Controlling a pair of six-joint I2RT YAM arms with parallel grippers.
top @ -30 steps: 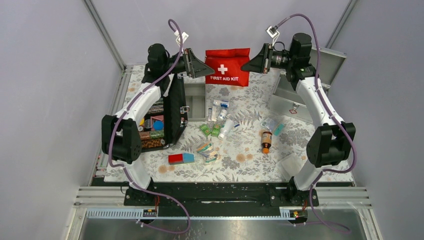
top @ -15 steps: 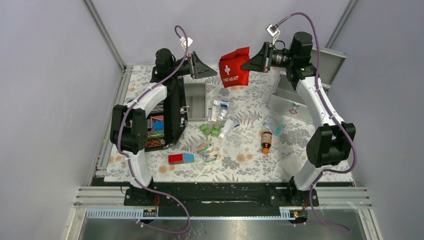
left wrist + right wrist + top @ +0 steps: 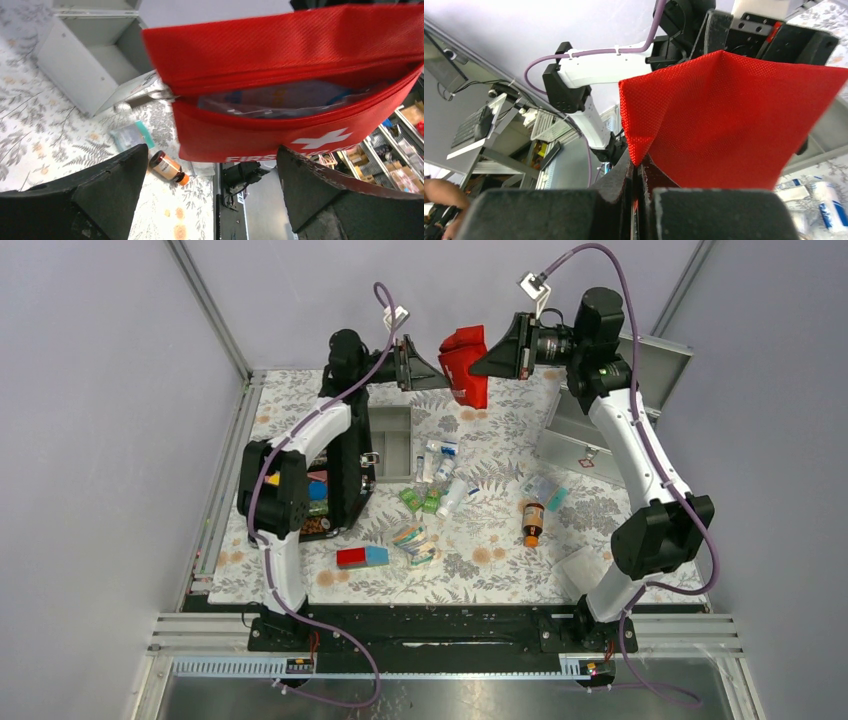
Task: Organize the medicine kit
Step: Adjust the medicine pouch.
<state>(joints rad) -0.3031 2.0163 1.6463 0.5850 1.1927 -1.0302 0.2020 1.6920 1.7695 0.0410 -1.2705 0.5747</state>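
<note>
The counter is carrying the loose stock, with cartons, tubes and packets lying scattered across its middle. At its left edge the black case is standing open, its compartments holding coloured items too small to name. At the right the grey metal box is sitting with its lid thrown back, and the visible part of its interior is showing nothing. A grey tray is lying just beside the black case, apparently bare.

The red first-aid pouch is hanging above the far middle of the counter, clear of it. The right pincer is pinching one corner of the pouch, pressed together on the fabric, in my judgement to carry its weight. The zip is gaping, and clear packets are showing inside. The left pincer is facing that mouth with its fingers spread wide and gripping nothing, probably lining up to take an edge.

A brown bottle is lying right of centre.
</note>
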